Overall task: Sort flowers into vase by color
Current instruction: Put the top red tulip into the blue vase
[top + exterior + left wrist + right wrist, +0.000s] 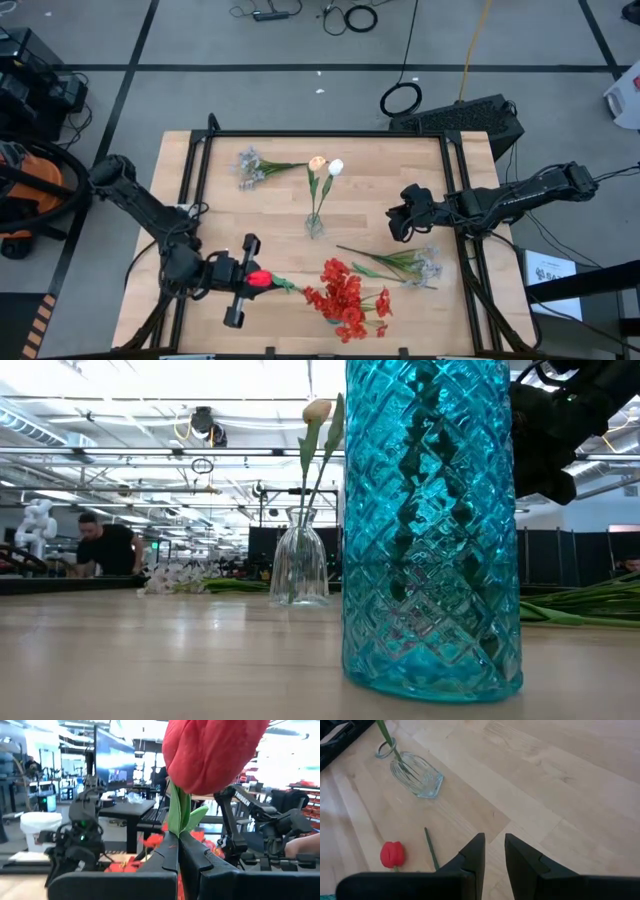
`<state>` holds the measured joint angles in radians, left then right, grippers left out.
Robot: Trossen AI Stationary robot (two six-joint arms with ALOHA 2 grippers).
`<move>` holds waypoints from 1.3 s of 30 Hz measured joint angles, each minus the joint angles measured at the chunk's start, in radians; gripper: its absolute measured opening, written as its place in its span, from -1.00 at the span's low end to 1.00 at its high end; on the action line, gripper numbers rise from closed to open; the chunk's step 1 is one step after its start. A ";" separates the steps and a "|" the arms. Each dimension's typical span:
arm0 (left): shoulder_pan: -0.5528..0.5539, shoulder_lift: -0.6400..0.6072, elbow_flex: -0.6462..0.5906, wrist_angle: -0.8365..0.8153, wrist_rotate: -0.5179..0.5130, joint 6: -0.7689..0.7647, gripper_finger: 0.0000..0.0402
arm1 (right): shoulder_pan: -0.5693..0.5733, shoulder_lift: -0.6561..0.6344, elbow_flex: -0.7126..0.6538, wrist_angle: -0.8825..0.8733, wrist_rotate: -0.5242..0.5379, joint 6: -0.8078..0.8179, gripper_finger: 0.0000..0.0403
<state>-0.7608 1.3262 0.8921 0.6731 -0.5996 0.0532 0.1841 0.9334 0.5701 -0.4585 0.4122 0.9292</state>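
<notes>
Left gripper (243,281) clamped on red tulip (259,279) stem; right gripper (397,223) slightly apart, empty.

Left pincer (246,280) is clamped shut, arm reaching high and inward; right pincer (398,222), fingers slightly parted, hangs empty.

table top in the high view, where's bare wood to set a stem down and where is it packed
Free: the far right corner of the table, beyond the right gripper, and the near left corner behind the left gripper. Also open between the pale spray and that arm. Crowded: the near middle, where the red blooms, loose green stems and clear vase lie close together.
</notes>
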 joint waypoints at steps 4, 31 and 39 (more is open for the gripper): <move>0.000 0.000 0.014 0.001 0.016 0.012 -1.00 | 0.000 0.000 0.000 -0.002 0.000 0.000 -0.68; 0.071 0.054 0.014 0.001 0.125 -0.046 -1.00 | 0.000 0.000 0.000 -0.003 -0.020 0.001 -0.68; 0.087 0.087 0.014 -0.002 0.125 -0.047 -1.00 | 0.000 0.000 0.000 -0.028 -0.173 -0.003 -0.68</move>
<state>-0.6735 1.4130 0.9062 0.6713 -0.4744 0.0063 0.1841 0.9335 0.5701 -0.4868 0.2396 0.9261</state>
